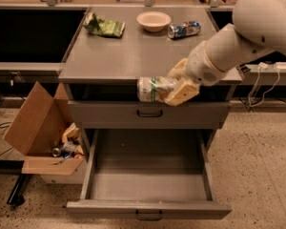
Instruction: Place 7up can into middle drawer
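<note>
The 7up can [151, 89], silver-white with green markings, lies sideways in my gripper [174, 86]. The gripper is shut on it and holds it in the air at the front edge of the grey cabinet top [133, 56], above the closed upper drawer front [109, 114]. The middle drawer [97, 156] is pulled out wide below, a flat grey tray with low walls and a black loop handle [148, 216] on its front panel. Nothing lies in the tray. My white arm comes in from the upper right.
On the cabinet top stand a green foil snack bag [104, 26], a pale bowl [153, 20] and a blue, silver and red can [184, 29] lying on its side. An open cardboard box [40, 128] with rubbish sits on the floor left of the drawer.
</note>
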You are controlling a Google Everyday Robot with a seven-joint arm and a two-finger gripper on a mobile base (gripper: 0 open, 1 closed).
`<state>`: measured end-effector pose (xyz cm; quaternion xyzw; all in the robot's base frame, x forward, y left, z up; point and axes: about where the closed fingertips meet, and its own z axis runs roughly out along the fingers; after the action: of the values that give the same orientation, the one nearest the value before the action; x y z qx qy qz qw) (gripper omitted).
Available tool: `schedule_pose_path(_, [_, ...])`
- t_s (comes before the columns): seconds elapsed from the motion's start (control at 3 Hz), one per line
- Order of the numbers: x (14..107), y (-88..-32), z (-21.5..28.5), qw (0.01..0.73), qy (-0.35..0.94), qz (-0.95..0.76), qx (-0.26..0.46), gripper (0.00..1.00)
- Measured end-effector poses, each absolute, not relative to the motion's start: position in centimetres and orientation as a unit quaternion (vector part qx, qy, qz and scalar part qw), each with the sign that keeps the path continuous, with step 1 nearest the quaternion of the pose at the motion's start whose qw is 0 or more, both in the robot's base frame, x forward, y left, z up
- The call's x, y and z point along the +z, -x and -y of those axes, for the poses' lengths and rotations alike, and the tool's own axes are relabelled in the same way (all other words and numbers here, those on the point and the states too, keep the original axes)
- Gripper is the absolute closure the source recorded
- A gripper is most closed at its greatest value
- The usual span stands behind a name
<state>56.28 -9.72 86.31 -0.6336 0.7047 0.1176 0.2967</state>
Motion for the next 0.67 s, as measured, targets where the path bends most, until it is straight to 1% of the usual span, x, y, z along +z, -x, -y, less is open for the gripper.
schedule_pose_path(0.33, [80.7,-56.2,13.8,0.266,0.599,-0.743,0.135,1.00])
schedule_pose_path(0.67, [76.1,-57.0,15.6,0.236,0.578,-0.765,0.156,1.00])
